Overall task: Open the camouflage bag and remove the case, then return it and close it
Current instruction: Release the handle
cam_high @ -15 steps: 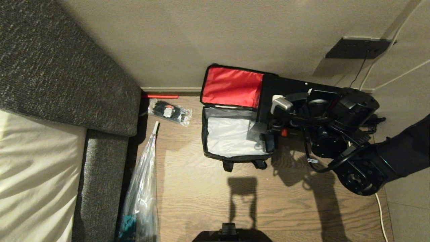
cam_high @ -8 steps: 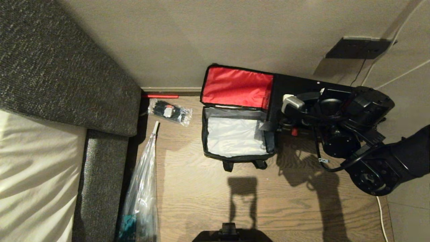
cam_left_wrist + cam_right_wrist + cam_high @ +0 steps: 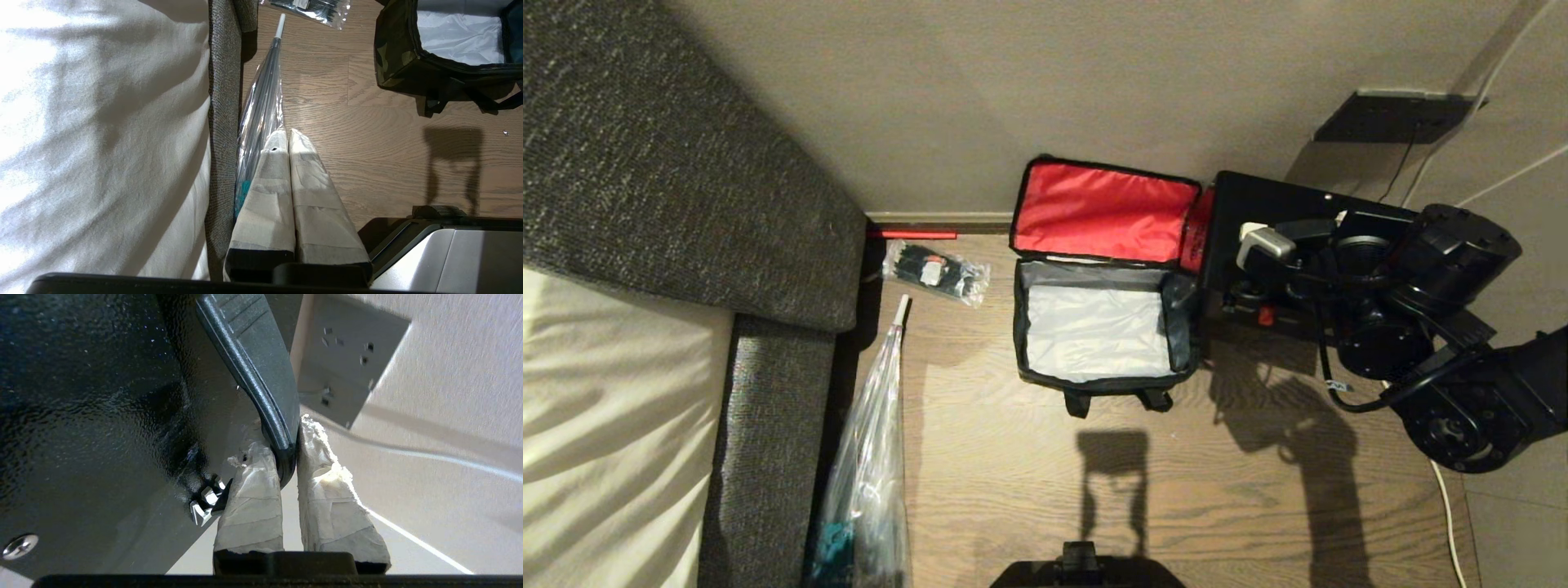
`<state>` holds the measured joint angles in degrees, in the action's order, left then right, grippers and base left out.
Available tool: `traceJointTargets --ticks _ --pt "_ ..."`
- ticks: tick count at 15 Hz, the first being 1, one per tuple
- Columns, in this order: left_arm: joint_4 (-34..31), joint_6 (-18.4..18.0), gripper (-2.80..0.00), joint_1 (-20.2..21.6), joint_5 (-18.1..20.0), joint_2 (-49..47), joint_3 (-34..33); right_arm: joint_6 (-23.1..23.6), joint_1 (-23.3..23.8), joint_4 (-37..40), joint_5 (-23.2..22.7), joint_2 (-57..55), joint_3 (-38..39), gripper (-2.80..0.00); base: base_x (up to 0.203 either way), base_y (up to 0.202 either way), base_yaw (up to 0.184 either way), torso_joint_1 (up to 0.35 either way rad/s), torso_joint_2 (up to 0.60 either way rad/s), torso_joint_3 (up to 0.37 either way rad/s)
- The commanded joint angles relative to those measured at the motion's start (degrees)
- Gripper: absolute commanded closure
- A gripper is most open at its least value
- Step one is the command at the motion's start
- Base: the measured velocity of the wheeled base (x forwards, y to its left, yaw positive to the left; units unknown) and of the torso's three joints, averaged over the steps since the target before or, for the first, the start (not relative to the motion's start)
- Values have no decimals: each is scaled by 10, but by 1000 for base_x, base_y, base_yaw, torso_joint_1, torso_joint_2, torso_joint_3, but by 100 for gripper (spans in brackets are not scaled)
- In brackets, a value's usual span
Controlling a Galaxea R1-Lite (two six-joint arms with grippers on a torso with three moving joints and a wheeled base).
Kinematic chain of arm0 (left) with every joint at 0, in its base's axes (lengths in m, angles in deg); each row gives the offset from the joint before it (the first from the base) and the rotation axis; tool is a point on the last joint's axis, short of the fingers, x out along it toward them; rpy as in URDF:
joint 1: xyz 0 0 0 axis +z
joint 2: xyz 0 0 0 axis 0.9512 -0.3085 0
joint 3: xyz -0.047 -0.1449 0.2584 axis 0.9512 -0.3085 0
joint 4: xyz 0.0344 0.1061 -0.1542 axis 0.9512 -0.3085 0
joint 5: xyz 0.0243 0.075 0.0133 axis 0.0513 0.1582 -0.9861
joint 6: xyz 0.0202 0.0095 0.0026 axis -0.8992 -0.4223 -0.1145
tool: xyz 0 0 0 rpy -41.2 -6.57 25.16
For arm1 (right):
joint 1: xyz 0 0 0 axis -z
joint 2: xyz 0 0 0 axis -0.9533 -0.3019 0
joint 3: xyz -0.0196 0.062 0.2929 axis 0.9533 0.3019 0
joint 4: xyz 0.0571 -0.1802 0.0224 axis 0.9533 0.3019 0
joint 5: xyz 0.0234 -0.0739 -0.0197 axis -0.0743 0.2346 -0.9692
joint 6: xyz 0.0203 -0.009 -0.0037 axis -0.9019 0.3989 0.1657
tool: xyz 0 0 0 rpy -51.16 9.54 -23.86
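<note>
- Head view: the boxy soft camouflage bag (image 3: 1104, 302) with black zipper edging sits on the wooden floor (image 3: 1029, 474) against the wall; its red-lined lid (image 3: 1104, 211) is flipped up and back, and the pale silvery interior looks empty; just beside the bag's right side the rigid black case (image 3: 1274, 214) hangs off the floor, carried by the right gripper (image 3: 1262, 245); a grey upholstered bed frame (image 3: 686, 196), a clear-wrapped folded umbrella (image 3: 874, 457) and a small packet of black cable ties (image 3: 935, 271) lie to the left.
- Left wrist view: the left gripper (image 3: 288, 136) is parked well above the floor near the bed edge, its taped fingers (image 3: 265, 196) pressed together with nothing between them; the bag's camouflage corner (image 3: 394, 57) shows well apart.
- Right wrist view: the right gripper's taped fingers (image 3: 253, 490) are clenched on the case's dark grey handle (image 3: 261, 384); the case's textured black shell fills one side.
- Judgement: the removal step looks nearly done, with the case clear of the bag; next it must go further right and be set down on the floor, then go back over the opening, be lowered squarely inside and be let go; then the lid must be folded down and zipped.
</note>
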<state>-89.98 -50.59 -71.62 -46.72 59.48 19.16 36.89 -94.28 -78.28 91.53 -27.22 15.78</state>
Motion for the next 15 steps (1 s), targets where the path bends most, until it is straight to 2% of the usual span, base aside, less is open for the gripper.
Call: traceJointTargets --ticks 1,15 --pt "-1 0 0 0 0 0 0 5 13 -4 3 5 5 0 0 0 0 0 0 0" --pt "-1 0 0 0 0 0 0 -20 76 -1 1 -2 15 0 0 0 0 0 0 0"
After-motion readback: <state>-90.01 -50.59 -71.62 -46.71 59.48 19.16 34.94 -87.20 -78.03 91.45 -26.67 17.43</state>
